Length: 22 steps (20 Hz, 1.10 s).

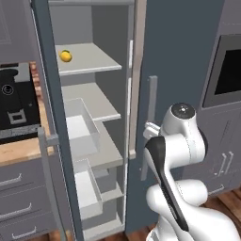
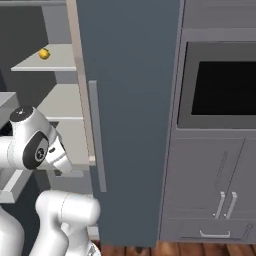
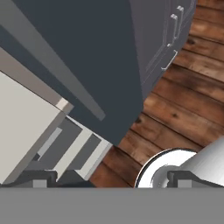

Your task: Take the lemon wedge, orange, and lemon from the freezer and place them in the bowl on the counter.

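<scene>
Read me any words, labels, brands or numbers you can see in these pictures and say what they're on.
No readable text.
The coffee machine on the counter has round and square front markings, too blurred to read.
The freezer, its shelves and the oven carry no lettering.

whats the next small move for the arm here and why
Probably keep the hand low at the door edge and swing the door of the tall dark grey-blue freezer wider open. The freezer stands open and the fruit sits unheld, while the hand view faces down at the wood floor.
</scene>
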### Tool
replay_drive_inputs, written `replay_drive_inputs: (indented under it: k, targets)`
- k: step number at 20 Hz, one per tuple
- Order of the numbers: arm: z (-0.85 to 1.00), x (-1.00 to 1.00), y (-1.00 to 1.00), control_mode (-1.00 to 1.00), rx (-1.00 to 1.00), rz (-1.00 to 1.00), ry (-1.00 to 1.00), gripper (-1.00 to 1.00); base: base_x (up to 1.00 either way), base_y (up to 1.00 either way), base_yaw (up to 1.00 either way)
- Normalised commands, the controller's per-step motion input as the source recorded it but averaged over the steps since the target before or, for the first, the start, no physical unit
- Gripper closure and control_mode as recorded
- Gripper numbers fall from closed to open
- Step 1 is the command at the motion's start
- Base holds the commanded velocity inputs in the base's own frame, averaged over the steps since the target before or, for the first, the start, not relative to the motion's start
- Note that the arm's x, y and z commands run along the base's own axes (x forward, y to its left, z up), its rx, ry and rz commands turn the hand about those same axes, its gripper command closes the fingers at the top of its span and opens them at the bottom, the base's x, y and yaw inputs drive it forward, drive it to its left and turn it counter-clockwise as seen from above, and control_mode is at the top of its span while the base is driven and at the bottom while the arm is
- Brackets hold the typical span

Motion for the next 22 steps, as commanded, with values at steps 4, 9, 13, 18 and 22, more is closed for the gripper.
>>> replay_drive_inputs:
  k: [4,9,13,18,22]
  targets:
    - [0.00,0.00,0.00,1.00,0.00,0.00,0.00,-1.00,0.43,0.15,0.00]
    - [0.00,0.00,0.00,1.00,0.00,0.00,0.00,-1.00,0.36,0.24,0.00]
    - [0.00,0.00,0.00,1.00,0.00,0.00,0.00,-1.00,0.35,0.21,0.00]
    - [0.00,0.00,0.00,1.00,0.00,0.00,0.00,-1.00,0.21,0.27,0.00]
    - [0.00,0.00,0.00,1.00,0.00,0.00,0.00,-1.00,0.08,0.41,0.02]
